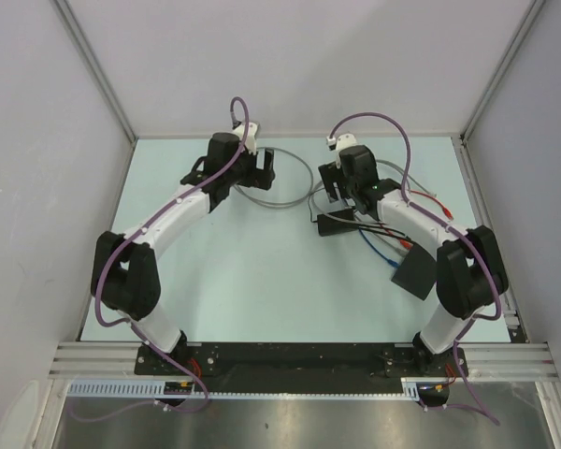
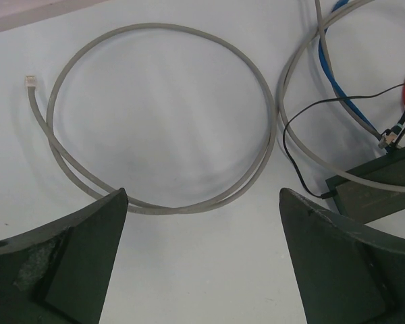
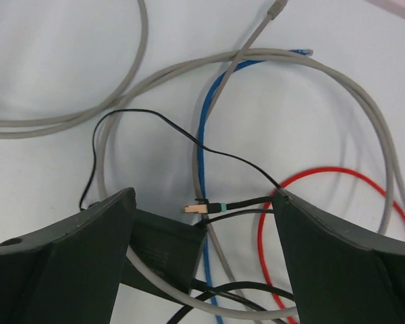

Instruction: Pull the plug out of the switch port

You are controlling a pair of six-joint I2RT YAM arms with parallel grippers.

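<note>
Both claws spread, plug not yet taken.
Left gripper gapes over the loose grey cable loop, holding nothing. Right gripper, fingers wide apart, hovers above the plug at the edge of the black switch box, right of table centre; the switch port itself is too small to see. The plug is likely light and rigid with a brittle latch. Pinch its body, not the soft cord. The box may slide.

Grey cable loop beside left tool

Overhead view; wrist views close, sharing blue cable.
</note>
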